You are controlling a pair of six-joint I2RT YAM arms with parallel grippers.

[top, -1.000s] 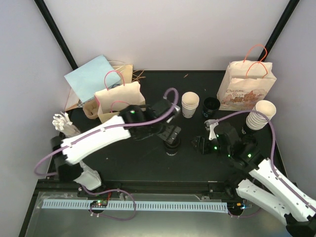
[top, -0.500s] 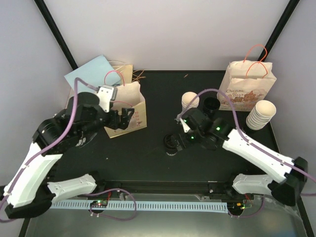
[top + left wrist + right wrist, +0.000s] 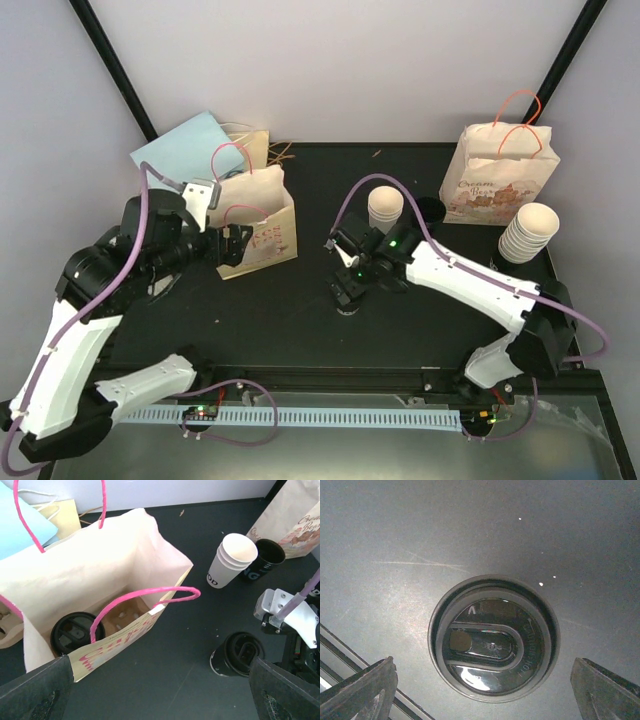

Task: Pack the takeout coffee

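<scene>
Left wrist: bag [image 3: 100, 575] partly hides lidded cup [image 3: 75, 630].

Reads "Cream" on the brown paper bag [image 3: 500, 175] at back right, and "OD" on the white cup stack [image 3: 227, 567]; pink print on the open bag [image 3: 107, 650] illegible.

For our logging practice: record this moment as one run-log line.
left end effector: open, near bag | right end effector: open, above lidded cup on table | bag: upright, holds second lidded cup
</scene>
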